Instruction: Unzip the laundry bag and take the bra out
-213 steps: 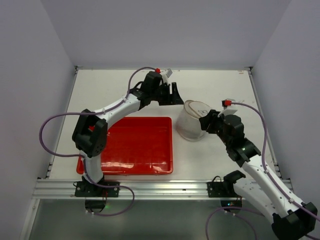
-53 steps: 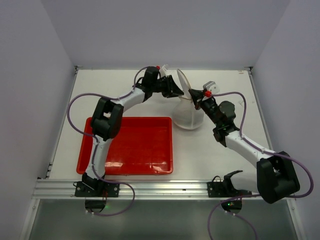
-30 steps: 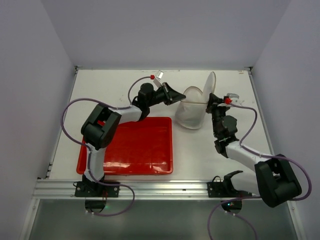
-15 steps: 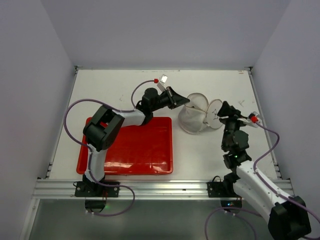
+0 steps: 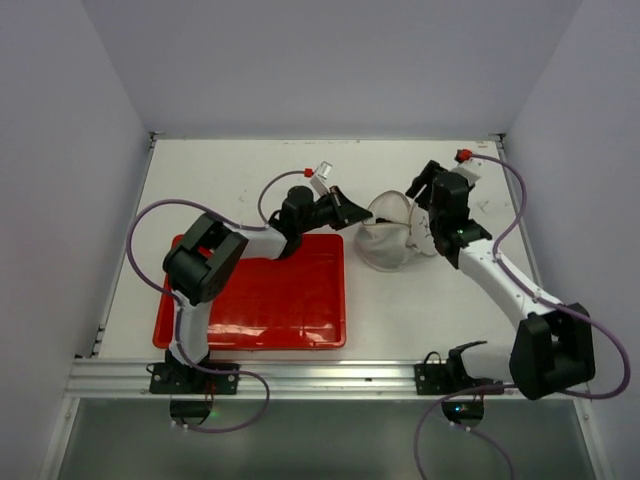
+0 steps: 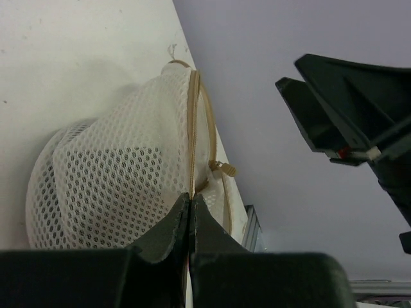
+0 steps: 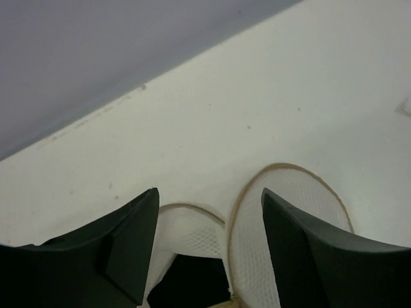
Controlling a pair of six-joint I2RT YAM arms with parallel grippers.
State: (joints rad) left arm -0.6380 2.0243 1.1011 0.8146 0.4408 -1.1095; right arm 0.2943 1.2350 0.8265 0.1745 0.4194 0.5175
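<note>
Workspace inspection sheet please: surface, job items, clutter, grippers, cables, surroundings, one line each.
Surface: white table, faint scuff marks.
Job's things: mesh laundry bag open, lid flap folded aside; black bra inside it.
Clutter: red tray to the left of the bag.
Grippers: left gripper shut on the bag's rim; right gripper open above the opening, holding nothing.
Cables: purple cables loop off both arms.
Surroundings: plain walls on three sides; metal rail at the near edge.

The laundry bag mostly hides the bra.
</note>
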